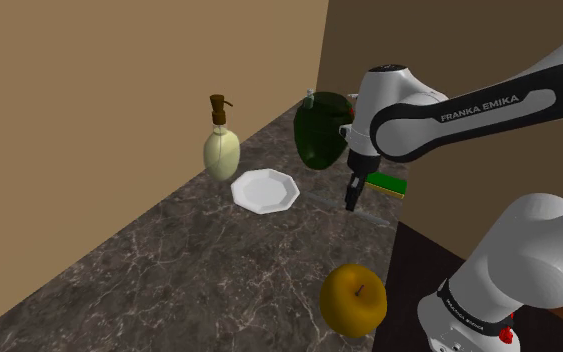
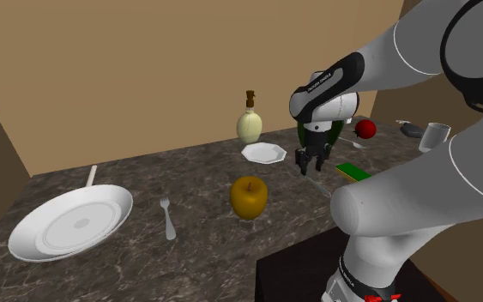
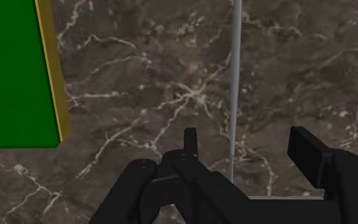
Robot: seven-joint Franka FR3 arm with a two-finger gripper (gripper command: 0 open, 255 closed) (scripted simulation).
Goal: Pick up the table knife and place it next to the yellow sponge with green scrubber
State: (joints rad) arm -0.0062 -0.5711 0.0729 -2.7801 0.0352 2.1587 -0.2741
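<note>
Two fingers (image 3: 190,143) of the gripper (image 3: 247,141) stand apart astride the thin knife (image 3: 236,76), which lies flat on the counter (image 3: 139,95) near the sponge (image 3: 12,70), and it looks, I think, so low that a closing grip could skid off it.

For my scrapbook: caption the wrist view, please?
Open end effector over the grey knife, green-and-yellow sponge beside it.

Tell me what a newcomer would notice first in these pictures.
The white arm's black tool stands open over a thin grey knife on the dark marbled counter, a green-topped sponge beside it. A yellow apple sits near the stand in the shoulder view's lower right.
</note>
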